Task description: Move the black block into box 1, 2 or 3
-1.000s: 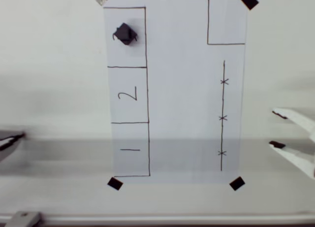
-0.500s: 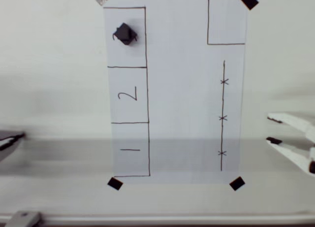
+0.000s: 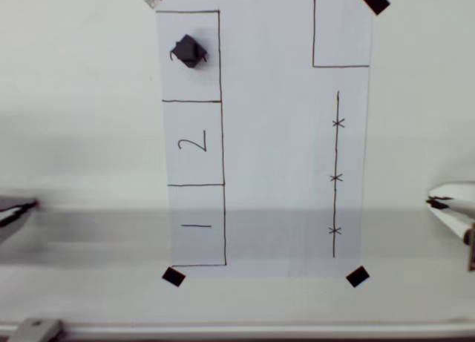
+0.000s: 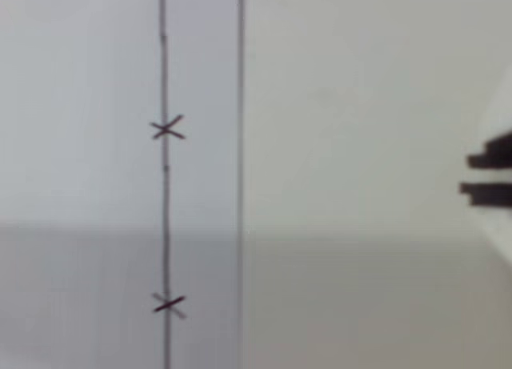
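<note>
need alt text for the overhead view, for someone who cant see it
A small black block sits inside the top drawn box on a white paper sheet taped to a table, above the boxes marked 2 and 1. The robot's white gripper pokes in at the right edge, off the paper.

Black block [image 3: 189,51], seemingly skewed, inside top-left drawn box [image 3: 217,30]

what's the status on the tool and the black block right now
Tool at right edge of overhead view, off the paper, holding nothing, jaws look near shut. Black block sits inside the top box. Nothing in the way.
</note>
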`<move>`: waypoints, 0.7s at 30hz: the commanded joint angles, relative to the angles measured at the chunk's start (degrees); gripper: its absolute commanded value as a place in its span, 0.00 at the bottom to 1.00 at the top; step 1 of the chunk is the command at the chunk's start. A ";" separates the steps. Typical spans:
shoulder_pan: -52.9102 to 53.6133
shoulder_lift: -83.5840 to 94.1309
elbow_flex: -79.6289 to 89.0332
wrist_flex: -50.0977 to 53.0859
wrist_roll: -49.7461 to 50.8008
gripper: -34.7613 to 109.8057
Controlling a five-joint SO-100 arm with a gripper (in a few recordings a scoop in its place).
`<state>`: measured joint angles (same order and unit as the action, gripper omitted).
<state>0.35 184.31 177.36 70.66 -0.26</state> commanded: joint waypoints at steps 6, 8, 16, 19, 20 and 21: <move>0.26 0.88 0.62 6.06 0.53 0.24; 0.26 0.88 0.62 6.06 0.35 0.24; -0.97 0.88 0.62 6.24 -1.41 0.24; -0.97 0.88 0.62 6.24 -1.14 0.24; -1.05 0.88 0.62 6.24 -1.23 0.24; -1.14 0.88 0.62 6.24 -1.23 0.24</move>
<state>0.35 185.19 177.36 75.59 -0.53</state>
